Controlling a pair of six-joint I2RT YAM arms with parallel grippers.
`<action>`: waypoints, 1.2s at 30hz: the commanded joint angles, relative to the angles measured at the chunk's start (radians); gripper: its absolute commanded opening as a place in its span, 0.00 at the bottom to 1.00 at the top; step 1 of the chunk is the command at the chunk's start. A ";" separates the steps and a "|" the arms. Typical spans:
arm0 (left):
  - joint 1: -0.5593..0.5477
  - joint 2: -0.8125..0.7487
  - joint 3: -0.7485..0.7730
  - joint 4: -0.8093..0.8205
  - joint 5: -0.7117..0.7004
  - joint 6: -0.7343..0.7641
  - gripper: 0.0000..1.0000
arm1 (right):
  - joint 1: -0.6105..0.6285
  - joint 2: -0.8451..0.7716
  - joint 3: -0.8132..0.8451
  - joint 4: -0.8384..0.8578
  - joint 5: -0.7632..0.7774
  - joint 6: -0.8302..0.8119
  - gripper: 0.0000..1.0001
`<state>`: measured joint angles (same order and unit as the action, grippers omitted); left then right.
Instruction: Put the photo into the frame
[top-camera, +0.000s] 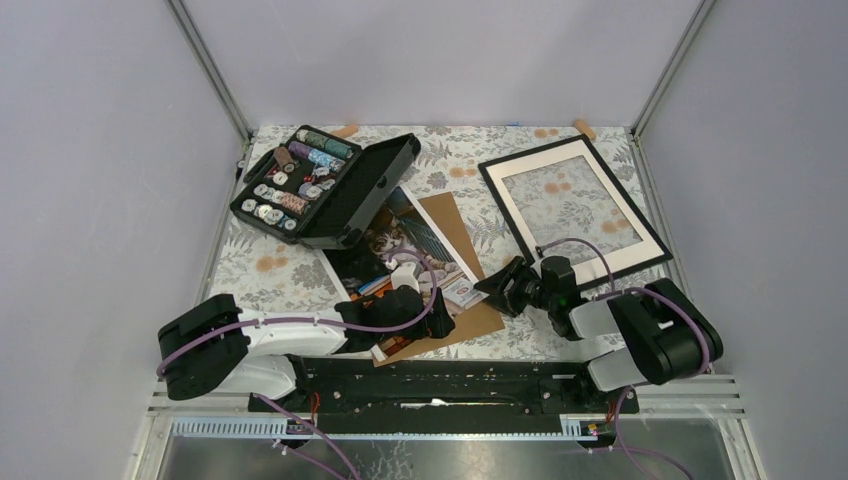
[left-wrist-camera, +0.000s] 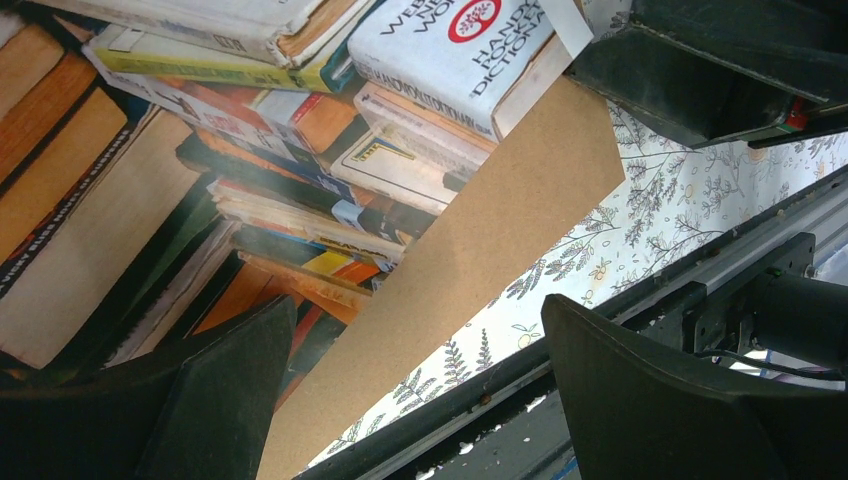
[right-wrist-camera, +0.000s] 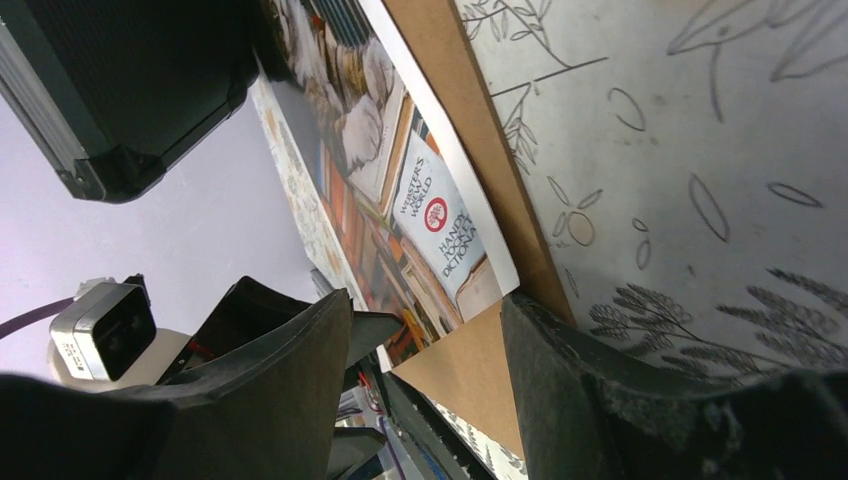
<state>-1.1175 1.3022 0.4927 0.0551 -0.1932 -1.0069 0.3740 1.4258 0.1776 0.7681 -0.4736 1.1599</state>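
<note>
Floral bench | photo on brown backing board, long axis near-to-far | my left end effector over its near end, jaws wide, empty, nearer | right end effector beside its right edge, jaws parted, empty | frame far right.

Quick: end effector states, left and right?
Left end effector: open, empty, over the photo.
Right end effector: open, holding nothing.
</note>
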 joint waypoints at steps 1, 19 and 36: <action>-0.001 0.006 -0.034 -0.020 0.014 0.015 0.99 | 0.005 0.085 0.004 0.171 -0.047 -0.003 0.64; -0.001 0.018 -0.042 -0.003 0.022 0.038 0.99 | 0.006 0.360 0.183 0.361 -0.099 -0.071 0.45; 0.001 -0.092 -0.016 -0.029 0.053 0.161 0.99 | 0.033 0.340 0.175 0.341 -0.222 -0.183 0.00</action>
<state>-1.1175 1.2911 0.4812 0.0753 -0.1604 -0.9237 0.3988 1.8923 0.3641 1.1915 -0.6590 1.0901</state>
